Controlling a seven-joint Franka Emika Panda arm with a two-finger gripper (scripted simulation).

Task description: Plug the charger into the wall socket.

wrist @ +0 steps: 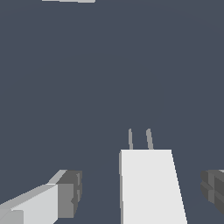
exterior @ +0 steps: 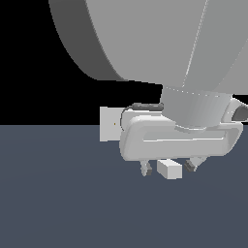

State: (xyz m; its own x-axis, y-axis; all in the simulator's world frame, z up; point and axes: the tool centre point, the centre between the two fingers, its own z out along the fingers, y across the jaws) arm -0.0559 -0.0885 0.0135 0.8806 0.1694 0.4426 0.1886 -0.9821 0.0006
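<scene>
Now charger [wrist: 151, 186] between gripper [wrist: 142, 192] fingers — untouched

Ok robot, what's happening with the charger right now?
Pincer open, fingers either side of charger, not touching. Charger on floor, prongs pointing away. Wall socket upright behind, unplugged. Nothing in the way.
</scene>
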